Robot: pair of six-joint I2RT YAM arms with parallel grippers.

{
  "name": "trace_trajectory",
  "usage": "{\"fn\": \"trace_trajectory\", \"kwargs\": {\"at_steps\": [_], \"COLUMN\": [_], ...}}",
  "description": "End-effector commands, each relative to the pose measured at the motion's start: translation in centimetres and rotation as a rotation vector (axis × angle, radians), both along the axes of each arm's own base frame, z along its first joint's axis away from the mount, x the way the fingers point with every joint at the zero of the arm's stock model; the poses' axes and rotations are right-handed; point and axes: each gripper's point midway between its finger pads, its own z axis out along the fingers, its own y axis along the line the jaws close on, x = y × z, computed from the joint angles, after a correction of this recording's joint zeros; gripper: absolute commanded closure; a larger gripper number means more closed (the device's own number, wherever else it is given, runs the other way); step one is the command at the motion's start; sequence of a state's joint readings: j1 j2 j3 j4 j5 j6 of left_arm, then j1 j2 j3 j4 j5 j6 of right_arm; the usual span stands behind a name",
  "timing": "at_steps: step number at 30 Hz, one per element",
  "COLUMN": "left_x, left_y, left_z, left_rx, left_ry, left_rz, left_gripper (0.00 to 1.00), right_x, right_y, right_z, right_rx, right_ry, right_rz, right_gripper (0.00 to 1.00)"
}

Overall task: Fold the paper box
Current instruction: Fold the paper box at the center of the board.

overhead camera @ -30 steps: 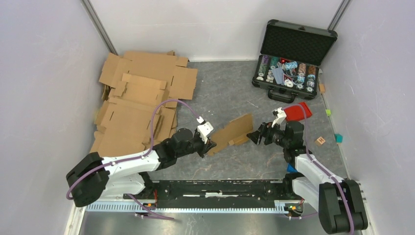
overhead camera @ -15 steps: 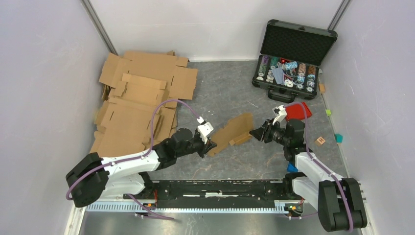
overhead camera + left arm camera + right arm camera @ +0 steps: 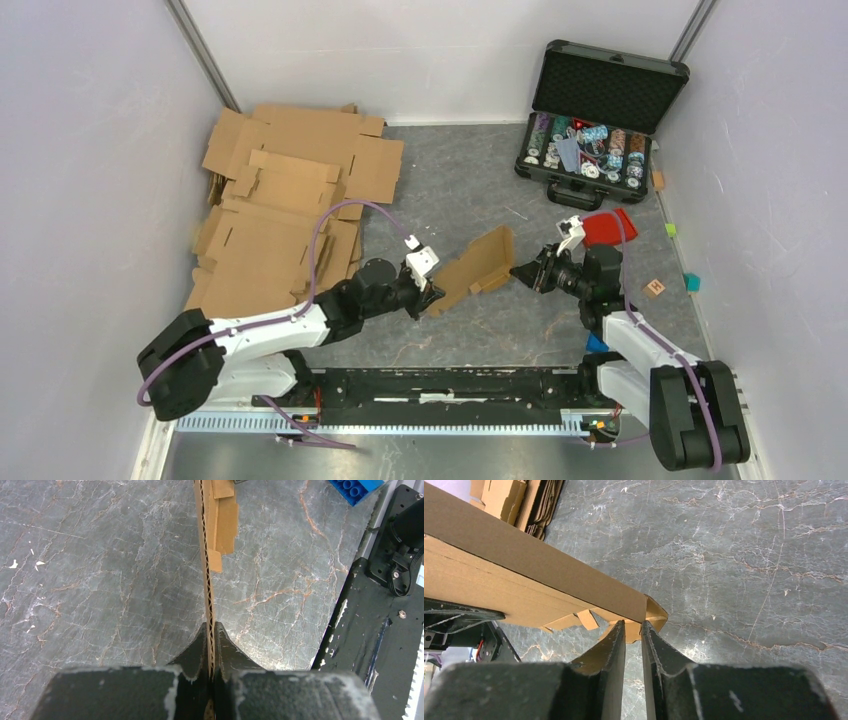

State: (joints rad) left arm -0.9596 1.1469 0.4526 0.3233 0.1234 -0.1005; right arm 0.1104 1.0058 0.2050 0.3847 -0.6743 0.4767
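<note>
The paper box is a flat brown cardboard piece with flaps, held tilted above the grey floor mid-table. My left gripper is shut on its lower left end; in the left wrist view the corrugated edge runs straight out from between the pinched fingers of the left gripper. My right gripper is at the box's right end. In the right wrist view the right gripper shows a narrow gap, its tips against a small corner flap below the box's long panel.
A pile of larger cardboard sheets covers the back left. An open black case of chips stands at the back right, with a red lid in front of it. A small wooden cube and a blue brick lie at the right.
My right gripper's jaws have narrowed from wide apart to a thin gap and are still at the box's right corner. The box's right end has lifted slightly. The left grip holds.
</note>
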Motion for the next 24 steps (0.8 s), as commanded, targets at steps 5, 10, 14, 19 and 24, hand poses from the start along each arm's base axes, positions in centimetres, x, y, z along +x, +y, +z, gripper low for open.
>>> {"fn": "trace_trajectory", "kwargs": {"at_steps": [5,10,14,19,24], "left_x": [-0.2,-0.3,-0.4,-0.5,-0.2], "left_y": [-1.5,-1.4,-1.4,-1.5,-1.4], "left_z": [1.3,1.5,1.5,1.5,1.4], "left_rx": [-0.015,-0.026,-0.032,-0.03,-0.023], "left_ry": [-0.006,-0.01,-0.007,-0.004,-0.005], "left_rz": [-0.069,-0.069,-0.071,-0.074,-0.06], "left_gripper": [0.98,0.98,0.98,0.98,0.98], "right_x": [1.3,1.7,1.9,2.2,2.0], "right_y": [0.2,0.2,-0.3,-0.6,-0.5], "right_z": [1.1,1.1,0.7,1.5,1.7], "right_rx": [-0.057,-0.074,-0.098,-0.114,-0.126], "right_ry": [-0.12,-0.14,-0.142,-0.185,-0.19], "right_rz": [0.049,0.054,0.026,0.009,0.014], "right_gripper": [0.68,0.63,0.48,0.46,0.6]}}
